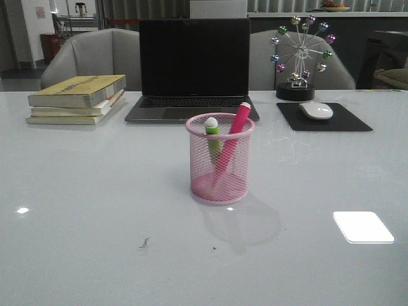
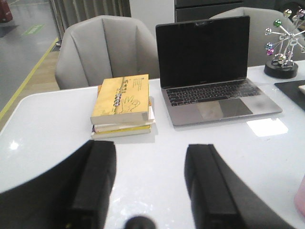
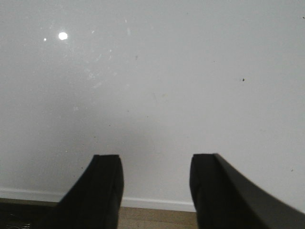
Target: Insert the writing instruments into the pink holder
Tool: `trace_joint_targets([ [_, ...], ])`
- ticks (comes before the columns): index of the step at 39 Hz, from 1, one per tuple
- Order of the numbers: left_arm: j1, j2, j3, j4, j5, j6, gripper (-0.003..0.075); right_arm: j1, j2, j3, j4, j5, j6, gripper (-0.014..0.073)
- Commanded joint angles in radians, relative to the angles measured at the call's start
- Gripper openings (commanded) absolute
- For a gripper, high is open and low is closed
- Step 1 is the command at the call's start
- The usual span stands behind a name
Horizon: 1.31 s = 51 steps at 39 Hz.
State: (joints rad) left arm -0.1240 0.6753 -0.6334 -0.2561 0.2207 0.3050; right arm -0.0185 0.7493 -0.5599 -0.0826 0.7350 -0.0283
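Pens both in pink holder (image 1: pixel 220 167), well clear of both claws: left gripper (image 2: pixel 150 186) and right gripper (image 3: pixel 155 188) spread open, empty. Pink pen (image 1: pixel 231 143) leans; green pen (image 1: pixel 212 132) beside it. Holder sits just before laptop (image 1: pixel 193 69).

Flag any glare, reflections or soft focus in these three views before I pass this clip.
Front view: a bright window patch glares on the glossy table, which faintly mirrors the pink holder; the background is dim. Left wrist view: the left gripper is blurred and dark; the laptop is fairly sharp. Right wrist view: a small light spot on the table; the right gripper is soft.
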Motion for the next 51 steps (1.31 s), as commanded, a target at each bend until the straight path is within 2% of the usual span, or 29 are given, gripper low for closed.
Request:
trace_joint_targets([
  [1,0.023,-0.082,0.029,-0.002,-0.031,0.0,0.0393,-0.002,-0.004,-0.026,-0.01,-0.066,-0.008,0.0438],
  [9,0.048,-0.202,0.122,-0.002,0.061,-0.002,0.0393,-0.002,-0.004,-0.026,-0.01,-0.066,-0.008,0.0438],
  [17,0.048,-0.221,0.16,-0.004,0.068,-0.002,0.0393,-0.002,-0.004,-0.026,-0.009,-0.066,-0.008,0.043],
  [20,0.048,-0.221,0.16,-0.004,0.06,-0.002,0.0393,-0.002,-0.004,-0.026,-0.009,-0.066,-0.008,0.0383],
  [28,0.048,-0.221,0.161,-0.004,0.06,-0.002,0.0393,-0.002,-0.004,-0.026,-0.009,-0.07,-0.008,0.0146],
  [34,0.048,-0.221,0.161,-0.004,0.06,-0.002,0.0393,-0.002,-0.004,-0.026,-0.009,-0.07,-0.008,0.0018],
  [51,0.048,-0.221,0.161,-0.004,0.06,-0.002,0.0393,-0.002,-0.004,-0.026,-0.009,-0.07,-0.008,0.0022],
])
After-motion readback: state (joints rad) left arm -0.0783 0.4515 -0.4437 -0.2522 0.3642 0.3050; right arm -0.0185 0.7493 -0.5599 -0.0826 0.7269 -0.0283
